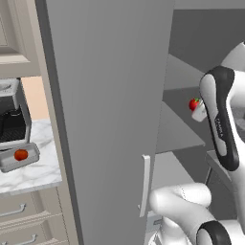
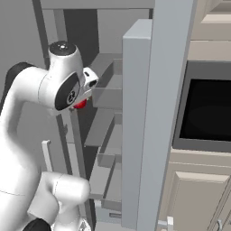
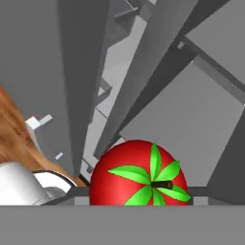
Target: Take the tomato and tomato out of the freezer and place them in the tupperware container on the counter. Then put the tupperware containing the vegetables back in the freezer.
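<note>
Tool inside freezer, red tomato between its tips, grip unconfirmed.

Open freezer door walls the left, grey shelves crowd the gripper

arm: glossy white rounded links | joints: dark caps | forearm: black strip, faint lettering

One tomato lies in the tupperware container on the counter, before the coffee machine (left of the freezer); the other tomato sits inside the freezer.
</note>
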